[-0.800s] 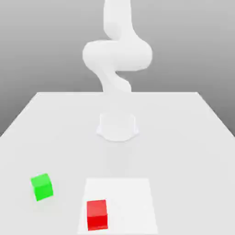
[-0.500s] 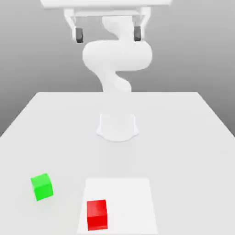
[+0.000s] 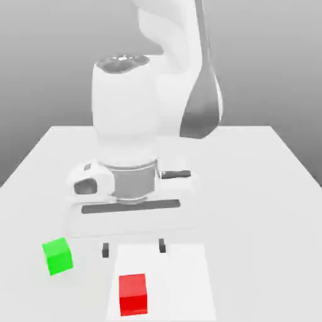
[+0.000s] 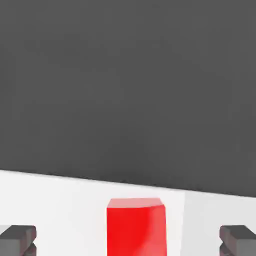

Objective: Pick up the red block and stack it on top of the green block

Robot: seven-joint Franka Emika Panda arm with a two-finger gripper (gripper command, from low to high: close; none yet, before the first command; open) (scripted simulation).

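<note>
I hold my hand (image 3: 133, 248) wide open and empty, pointing down above the red block (image 3: 133, 294) near the front edge of the tabletop (image 3: 251, 188), so the fingers can straddle it. The green block (image 3: 58, 255) sits apart toward the exterior view's left, with nothing between them.

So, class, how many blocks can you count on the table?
2. The red block sits at the near edge on a paler square patch, just ahead of the open gripper. The green block lies toward the exterior view's left. None looks hidden.
</note>
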